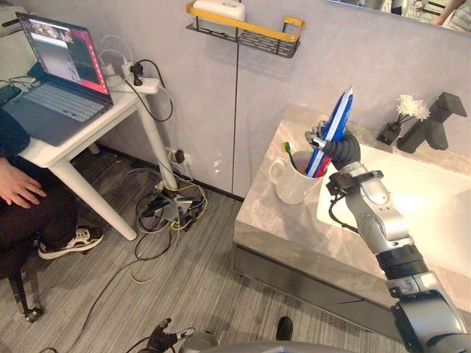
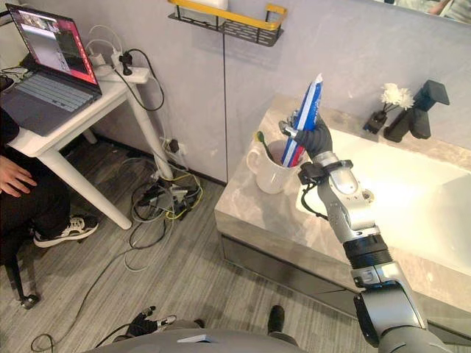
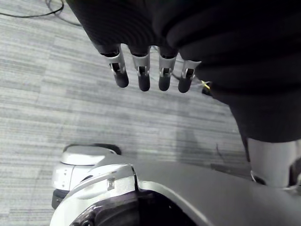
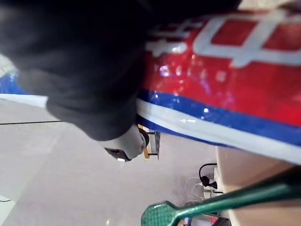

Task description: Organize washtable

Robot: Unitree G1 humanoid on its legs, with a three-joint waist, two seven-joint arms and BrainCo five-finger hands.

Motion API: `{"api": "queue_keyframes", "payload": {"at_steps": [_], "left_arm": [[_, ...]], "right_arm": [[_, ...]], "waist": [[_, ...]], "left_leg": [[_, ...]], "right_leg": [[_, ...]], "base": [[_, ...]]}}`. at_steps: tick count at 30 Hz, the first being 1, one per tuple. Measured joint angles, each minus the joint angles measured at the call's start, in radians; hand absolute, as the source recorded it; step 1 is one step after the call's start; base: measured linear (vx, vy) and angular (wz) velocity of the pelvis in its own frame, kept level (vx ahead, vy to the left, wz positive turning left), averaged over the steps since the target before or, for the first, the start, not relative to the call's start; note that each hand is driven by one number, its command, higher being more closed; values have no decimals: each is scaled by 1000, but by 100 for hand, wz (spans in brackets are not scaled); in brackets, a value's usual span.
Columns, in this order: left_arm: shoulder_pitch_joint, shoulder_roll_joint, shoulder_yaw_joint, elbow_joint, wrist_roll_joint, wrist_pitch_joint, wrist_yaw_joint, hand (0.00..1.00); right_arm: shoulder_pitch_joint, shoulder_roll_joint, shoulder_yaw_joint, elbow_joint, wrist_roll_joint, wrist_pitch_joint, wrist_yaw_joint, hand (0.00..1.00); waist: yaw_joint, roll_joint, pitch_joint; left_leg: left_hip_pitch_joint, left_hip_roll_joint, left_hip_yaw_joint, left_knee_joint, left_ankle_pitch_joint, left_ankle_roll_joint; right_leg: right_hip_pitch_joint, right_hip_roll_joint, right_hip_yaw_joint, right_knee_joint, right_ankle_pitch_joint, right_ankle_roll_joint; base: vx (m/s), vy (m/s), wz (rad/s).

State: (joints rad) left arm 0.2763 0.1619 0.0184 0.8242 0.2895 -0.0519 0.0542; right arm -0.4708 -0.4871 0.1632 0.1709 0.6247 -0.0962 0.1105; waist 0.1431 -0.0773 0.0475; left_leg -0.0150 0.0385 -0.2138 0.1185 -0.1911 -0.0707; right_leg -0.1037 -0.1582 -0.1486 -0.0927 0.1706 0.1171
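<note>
Fingers, right hand, grip toothpaste in cup.

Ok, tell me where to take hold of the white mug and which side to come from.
Probably its loop handle, coming from the robot's left. The handle juts out on that side, free of anything, while the right hand holds the toothpaste tube in the mug from the other side and the green toothbrush stands inside, crowding the rim.
</note>
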Motion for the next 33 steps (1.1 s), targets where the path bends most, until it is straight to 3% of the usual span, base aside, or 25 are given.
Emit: {"api": "queue_keyframes", "payload": {"at_steps": [33], "left_arm": [[0,10,4,-1,-8,-1,2,0]], "right_arm": [[7,27,0,0,-21,0,9,100]], "waist": [[-4,-22,15]], "left_leg": [[8,0,-1,-14,5,0]], "right_leg": [[0,-1,0,0,-1,1]], "base": [[0,0,0]]}}
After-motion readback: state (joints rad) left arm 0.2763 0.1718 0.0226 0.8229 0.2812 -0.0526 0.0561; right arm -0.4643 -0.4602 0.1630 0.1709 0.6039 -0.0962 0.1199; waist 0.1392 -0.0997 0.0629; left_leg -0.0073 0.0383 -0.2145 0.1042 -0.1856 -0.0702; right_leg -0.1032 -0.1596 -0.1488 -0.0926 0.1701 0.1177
